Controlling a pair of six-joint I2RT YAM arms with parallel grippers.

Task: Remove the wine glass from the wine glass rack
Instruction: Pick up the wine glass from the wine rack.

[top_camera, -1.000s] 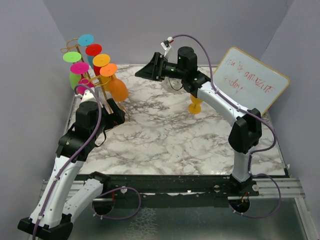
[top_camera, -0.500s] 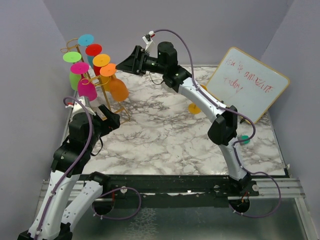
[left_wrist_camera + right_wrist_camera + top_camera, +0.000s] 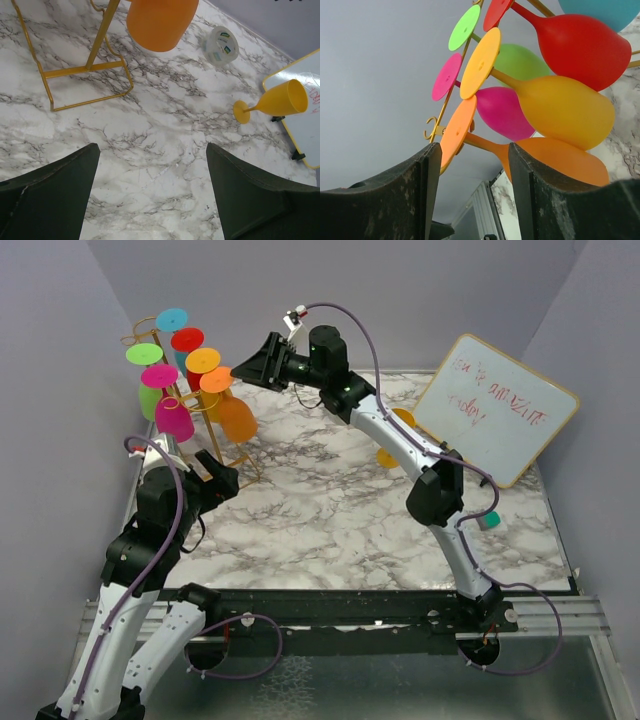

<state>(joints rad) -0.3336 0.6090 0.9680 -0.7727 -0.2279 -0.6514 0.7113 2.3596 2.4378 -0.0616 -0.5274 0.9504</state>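
Left end effector [image 3: 152,149] wide open, holding nothing, well above the counter [image 3: 330,530] just in front of the wine glass rack [image 3: 87,69]. Rack stands far left with six glasses hanging bowl-down from its arms. The orange wine glass [image 3: 237,418] is outermost (my guess at the target). Right end effector [image 3: 475,150] is part open, grips nothing, and is lined up on that glass's stem. Suggest pinching the stem just under the foot and sliding it out along the arm, not lifting straight up. Small white tub [image 3: 222,46] looks shut, contents hidden. Yellow glass [image 3: 280,100] stands upright, empty
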